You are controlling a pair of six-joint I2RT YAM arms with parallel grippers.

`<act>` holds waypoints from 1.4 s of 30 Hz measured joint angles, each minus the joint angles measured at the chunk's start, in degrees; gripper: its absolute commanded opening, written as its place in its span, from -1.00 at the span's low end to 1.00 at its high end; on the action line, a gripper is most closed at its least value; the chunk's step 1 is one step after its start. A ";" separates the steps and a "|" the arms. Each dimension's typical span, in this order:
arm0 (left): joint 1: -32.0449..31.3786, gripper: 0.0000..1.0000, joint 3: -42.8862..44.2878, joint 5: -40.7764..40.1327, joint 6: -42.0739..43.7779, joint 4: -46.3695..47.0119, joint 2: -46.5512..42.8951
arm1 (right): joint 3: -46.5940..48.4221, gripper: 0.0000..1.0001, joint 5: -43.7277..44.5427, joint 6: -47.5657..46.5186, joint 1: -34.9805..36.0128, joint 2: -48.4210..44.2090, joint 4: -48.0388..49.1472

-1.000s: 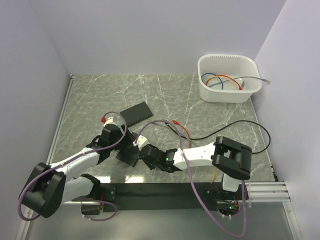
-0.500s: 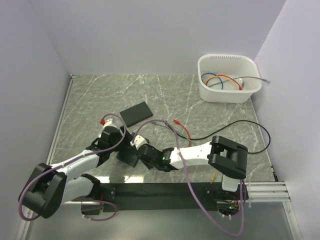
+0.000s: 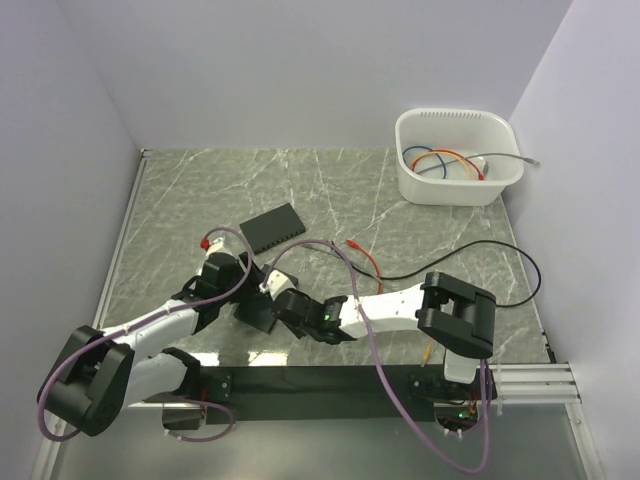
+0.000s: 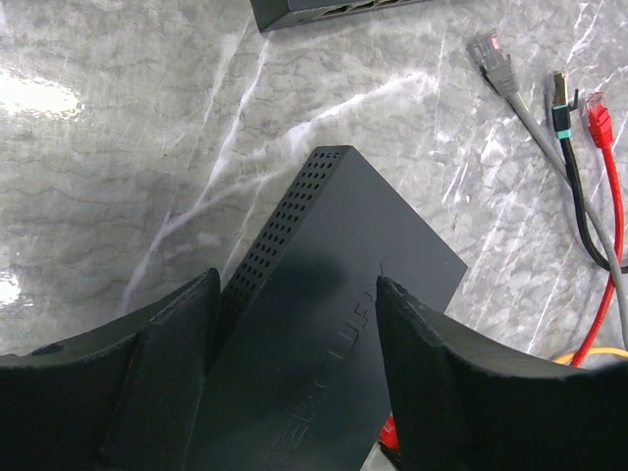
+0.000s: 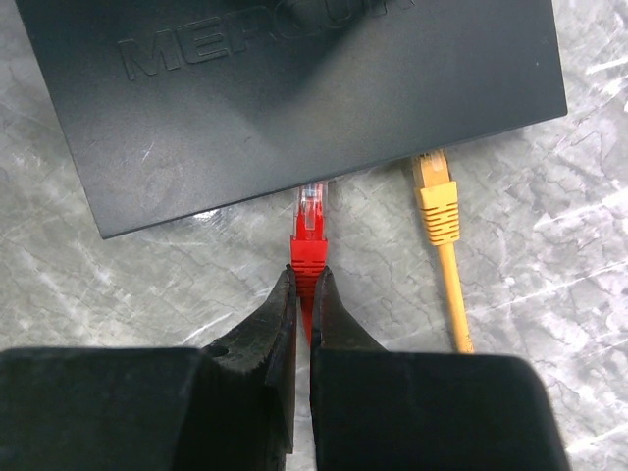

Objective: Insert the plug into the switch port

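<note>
1. Your right gripper (image 5: 304, 294) is pressed together on the red plug (image 5: 308, 251), pinching its boot from behind.
2. The red plug lies on the marble table (image 5: 549, 294) and points at the black switch (image 5: 294, 88). Its clear tip meets the switch's near edge.
3. You cannot tell whether the tip is inside a port, because the ports are hidden under that edge.
4. A yellow plug (image 5: 435, 196) sits just beside the red one, with its tip at the same switch edge.
5. Your left gripper (image 4: 296, 294) is spread wide and straddles the switch. One finger (image 4: 162, 363) is by the vented side and the other is at the opposite side.
6. You cannot tell whether the left pads actually press on the switch.
7. In the top view the switch sits near the table's front edge, between your two grippers.
8. A second switch (image 3: 272, 228) lies farther back, apart from both grippers.
9. The left wrist view shows a gray plug (image 4: 491, 54), a black cable (image 4: 561, 118) with a green boot, and another red connector (image 4: 597, 120). They lie close together on the table, off to one side of the held switch and not touching it.
10. A white bin (image 3: 458, 190) in the far right corner holds coiled cables.
</note>
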 measured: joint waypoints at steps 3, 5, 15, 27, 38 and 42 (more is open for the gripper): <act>0.00 0.35 -0.04 -0.17 0.07 0.13 0.22 | 0.00 -1.00 -0.37 -1.01 0.00 -0.31 -0.02; 0.00 0.34 -0.04 -0.24 0.09 0.46 0.46 | 0.17 -1.00 -0.61 -1.64 0.02 -0.35 -0.22; -1.29 0.32 -0.07 -1.53 0.59 2.54 1.60 | 0.74 -1.00 -1.44 -4.07 0.46 -0.35 -1.05; -2.93 0.31 -0.94 -3.50 1.31 4.63 1.81 | 2.89 -1.00 0.83 -3.93 0.72 0.52 -3.85; -6.58 0.32 -1.97 -8.28 1.27 5.27 0.59 | 6.73 -1.00 1.53 -3.56 0.61 1.25 -9.99; -6.88 0.32 -1.99 -9.22 1.25 5.20 0.59 | 8.20 -1.00 1.55 -3.54 0.44 2.29 -11.52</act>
